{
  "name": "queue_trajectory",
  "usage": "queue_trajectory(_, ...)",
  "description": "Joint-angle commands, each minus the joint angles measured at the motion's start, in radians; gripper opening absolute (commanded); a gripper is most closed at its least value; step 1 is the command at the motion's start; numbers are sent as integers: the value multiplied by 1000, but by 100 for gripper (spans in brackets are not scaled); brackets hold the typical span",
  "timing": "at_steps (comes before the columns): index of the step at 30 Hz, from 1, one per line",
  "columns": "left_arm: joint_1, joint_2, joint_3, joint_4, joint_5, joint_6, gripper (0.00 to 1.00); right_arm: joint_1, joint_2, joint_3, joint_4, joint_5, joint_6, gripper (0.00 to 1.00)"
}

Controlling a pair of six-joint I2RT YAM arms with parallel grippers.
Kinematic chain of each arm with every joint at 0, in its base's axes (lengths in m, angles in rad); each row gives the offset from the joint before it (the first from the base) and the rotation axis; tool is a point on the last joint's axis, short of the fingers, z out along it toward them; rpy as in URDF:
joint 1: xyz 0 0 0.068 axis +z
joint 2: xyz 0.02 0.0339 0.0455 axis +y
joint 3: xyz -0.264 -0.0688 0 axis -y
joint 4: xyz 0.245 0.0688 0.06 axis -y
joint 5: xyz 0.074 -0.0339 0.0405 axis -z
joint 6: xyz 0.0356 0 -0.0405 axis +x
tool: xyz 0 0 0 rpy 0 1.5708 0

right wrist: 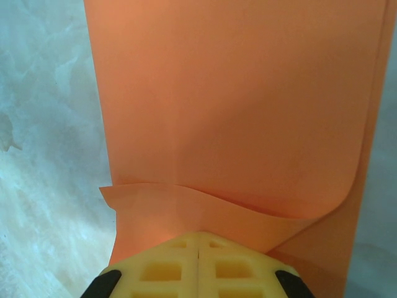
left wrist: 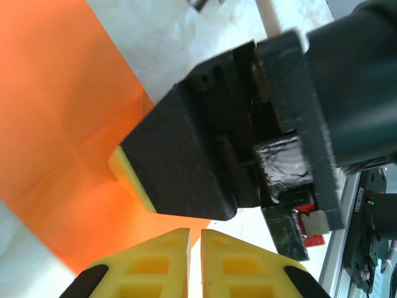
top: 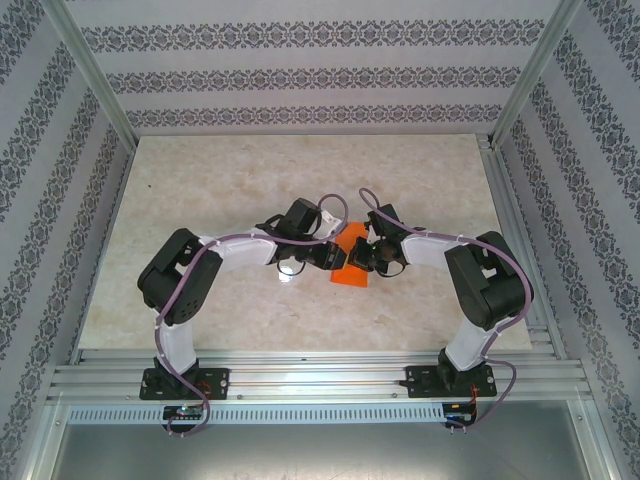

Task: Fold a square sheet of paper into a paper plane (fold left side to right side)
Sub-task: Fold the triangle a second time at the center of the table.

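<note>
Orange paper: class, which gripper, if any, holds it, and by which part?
The right gripper appears to pinch the orange paper by its lifted near flap. The left gripper, nearly closed, holds nothing.

Pale marbled tabletop, patterned wallpaper walls, aluminium rail along near edge

Bright, even, white light from above in the overhead view; soft, faint shadows on the pale table, a small patch of glare by the left gripper, little distortion toward the corners, detail fairly crisp throughout. Close up from the left wrist, vivid and nearly oversaturated orange on the square sheet of paper, a dull sheen on black tape, far background hazy. From the right wrist, a soft shadow beneath the paper's curled flap, right fingertips and marbled tabletop blurred.
</note>
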Motion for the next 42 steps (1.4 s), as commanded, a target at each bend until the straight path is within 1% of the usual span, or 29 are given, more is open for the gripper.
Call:
queue_trajectory(1, -4, 36, 9, 60, 34, -30, 11, 6, 63, -23, -74, 38, -26, 6)
queue_trajectory(8, -11, 75, 5, 16, 48, 7, 10, 6, 62, -21, -78, 43, -26, 5)
queue_trajectory(22, -10, 95, -3, -80, -75, 84, 9, 6, 67, -20, -80, 42, -28, 6)
queue_trajectory(31, -11, 110, 21, -111, -126, 115, 8, 6, 65, -21, -79, 42, -29, 6)
queue_trajectory(37, -10, 107, 42, -122, -139, 122, 8, 6, 66, -19, -79, 40, -29, 6)
queue_trajectory(39, -10, 96, 40, -109, -122, 113, 10, 5, 62, -22, -68, 33, -31, 6)
queue_trajectory(42, -8, 57, 20, -72, -78, 86, 20, 4, 36, -39, -21, 8, -36, 9)
